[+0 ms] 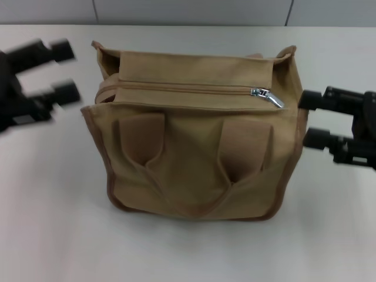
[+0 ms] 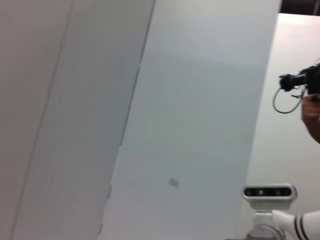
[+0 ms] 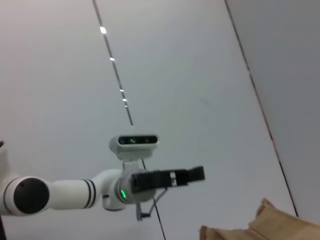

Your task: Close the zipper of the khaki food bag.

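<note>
Head view: zipper [image 1: 188,89] runs left-right across khaki food bag [image 1: 194,147]; both jaws spread.

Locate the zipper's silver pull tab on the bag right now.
In the head view, the pull tab lies on top of the khaki food bag, at the zipper's right end, near the right gripper.

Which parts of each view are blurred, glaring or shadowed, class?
Head view: the left end effector is smeared by motion blur, while the right end effector and the khaki food bag look sharper; the silver pull of the zipper catches a glint. Right wrist view: bright glare spots run along a seam of the pale panels. Left wrist view: soft, even light, no hard shadows.
</note>
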You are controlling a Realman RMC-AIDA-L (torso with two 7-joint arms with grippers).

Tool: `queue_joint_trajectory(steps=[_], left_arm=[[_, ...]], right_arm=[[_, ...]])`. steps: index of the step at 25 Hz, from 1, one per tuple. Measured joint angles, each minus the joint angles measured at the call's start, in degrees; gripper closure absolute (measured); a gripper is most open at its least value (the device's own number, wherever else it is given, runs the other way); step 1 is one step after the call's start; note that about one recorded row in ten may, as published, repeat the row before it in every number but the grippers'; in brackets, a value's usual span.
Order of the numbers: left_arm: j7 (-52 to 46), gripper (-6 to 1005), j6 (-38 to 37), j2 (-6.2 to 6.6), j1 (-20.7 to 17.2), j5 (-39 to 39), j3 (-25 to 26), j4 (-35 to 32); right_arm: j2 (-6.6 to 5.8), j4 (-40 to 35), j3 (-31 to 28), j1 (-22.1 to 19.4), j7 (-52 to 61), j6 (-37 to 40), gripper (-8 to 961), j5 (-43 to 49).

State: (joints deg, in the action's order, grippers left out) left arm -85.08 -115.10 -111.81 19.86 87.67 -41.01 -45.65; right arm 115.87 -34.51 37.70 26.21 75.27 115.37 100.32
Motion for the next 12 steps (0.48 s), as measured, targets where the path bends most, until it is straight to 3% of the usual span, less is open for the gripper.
queue_joint_trajectory(steps=[7, 12], left_arm=[[16.80, 170, -0.06, -1.66, -0.70, 0.51, -14.50, 7.58], [26.09, 171, 0.46, -2.44, -0.31, 2.66, -17.03, 15.13]], right_arm=[[0.06, 4.87, 0.49, -0.96, -12.08, 4.90, 259, 2.57], [0.72, 8.00, 0.59, -1.14, -19.08, 6.26, 259, 8.22]])
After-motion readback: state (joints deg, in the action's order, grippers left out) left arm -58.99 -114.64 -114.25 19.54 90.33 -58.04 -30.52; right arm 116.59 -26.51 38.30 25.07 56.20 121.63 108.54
